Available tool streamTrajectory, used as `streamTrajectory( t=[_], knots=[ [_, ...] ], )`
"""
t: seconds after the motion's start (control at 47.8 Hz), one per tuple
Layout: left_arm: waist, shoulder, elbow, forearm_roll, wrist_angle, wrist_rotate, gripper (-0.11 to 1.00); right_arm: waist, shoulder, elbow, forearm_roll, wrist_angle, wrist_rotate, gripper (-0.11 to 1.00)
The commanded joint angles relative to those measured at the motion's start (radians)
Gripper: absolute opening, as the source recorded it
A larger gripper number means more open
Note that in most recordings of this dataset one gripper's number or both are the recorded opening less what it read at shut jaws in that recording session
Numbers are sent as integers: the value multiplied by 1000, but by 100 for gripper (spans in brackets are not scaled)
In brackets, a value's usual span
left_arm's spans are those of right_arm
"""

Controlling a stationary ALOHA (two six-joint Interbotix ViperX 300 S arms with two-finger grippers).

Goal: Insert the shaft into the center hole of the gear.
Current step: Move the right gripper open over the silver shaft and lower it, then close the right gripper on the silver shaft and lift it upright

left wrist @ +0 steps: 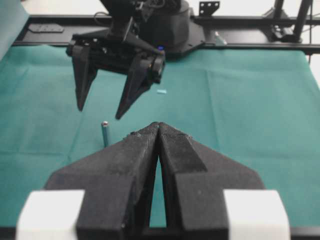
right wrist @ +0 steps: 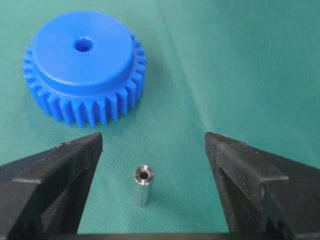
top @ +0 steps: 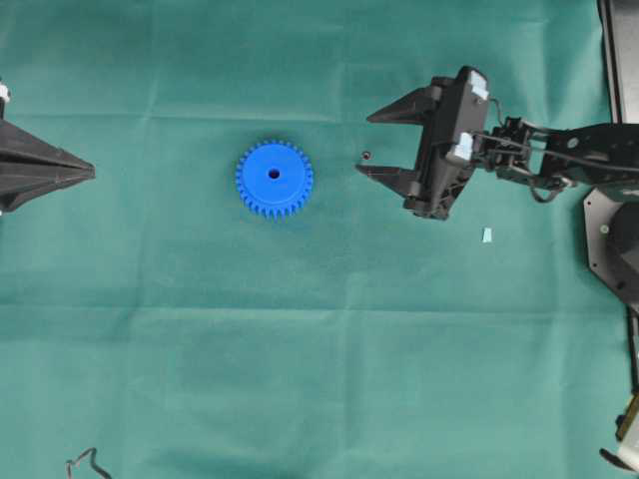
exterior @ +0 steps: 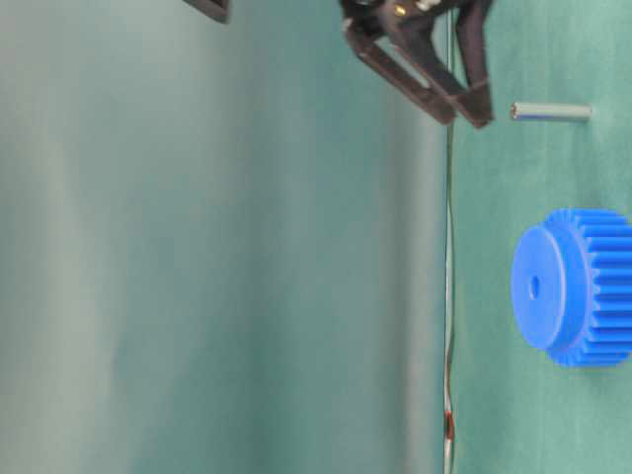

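The blue gear (top: 275, 179) lies flat on the green cloth, its center hole (top: 275, 174) facing up and bare. The shaft (top: 365, 156), a small silvery pin, stands upright on the cloth to the gear's right. My right gripper (top: 364, 144) is open, and the shaft (right wrist: 142, 185) stands free between its fingers (right wrist: 227, 155), touching neither, with the gear (right wrist: 84, 70) beyond. From table level the right gripper (exterior: 464, 107) hangs just above the shaft (exterior: 550, 112). My left gripper (top: 92, 172) is shut and empty at the far left; its fingertips (left wrist: 158, 126) meet.
A small pale blue scrap (top: 487, 235) lies on the cloth below the right arm. A black frame (top: 619, 60) borders the right side. A dark cable end (top: 88, 459) shows at the bottom left. The green cloth (top: 300, 379) covers the whole table.
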Motion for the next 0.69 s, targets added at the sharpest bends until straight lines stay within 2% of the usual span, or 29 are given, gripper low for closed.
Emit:
streamTrajectory(
  t=[0.0, 0.272, 0.461, 0.586, 0.67],
  knots=[
    [-2, 5, -23, 3, -2, 0, 0, -3, 26, -20, 15, -29, 2, 88],
    [-2, 6, -23, 3, 3, -2, 0, -2, 91, -18, 29, -51, 21, 83],
    [-2, 6, -23, 3, 5, -2, 0, 2, 94, -17, 29, -54, 21, 74],
    [-2, 5, -23, 2, 8, -2, 0, 11, 94, -14, 29, -49, 21, 58],
    [-2, 6, -23, 2, 8, -2, 0, 21, 94, -12, 29, -51, 21, 36]
  ],
)
